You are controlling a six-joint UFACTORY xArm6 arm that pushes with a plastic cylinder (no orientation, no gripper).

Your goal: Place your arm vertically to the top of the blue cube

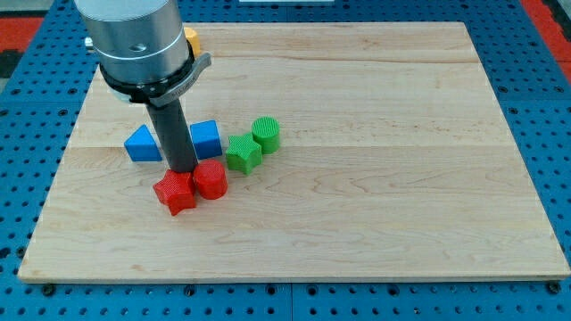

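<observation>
The blue cube (205, 136) sits left of the board's middle, partly hidden by my dark rod. My tip (183, 169) rests just below and left of the cube, touching or nearly touching the tops of two red blocks. A blue triangular block (142, 144) lies left of the rod. A red star-shaped block (175, 193) and a red rounded block (211, 180) lie below the tip. A green star-shaped block (243, 152) and a green cylinder (266, 133) lie right of the cube.
The wooden board (375, 178) lies on a blue pegboard surface. The arm's grey housing (138, 40) covers the board's top left corner. A yellow-orange block (190, 39) peeks out beside the housing, mostly hidden.
</observation>
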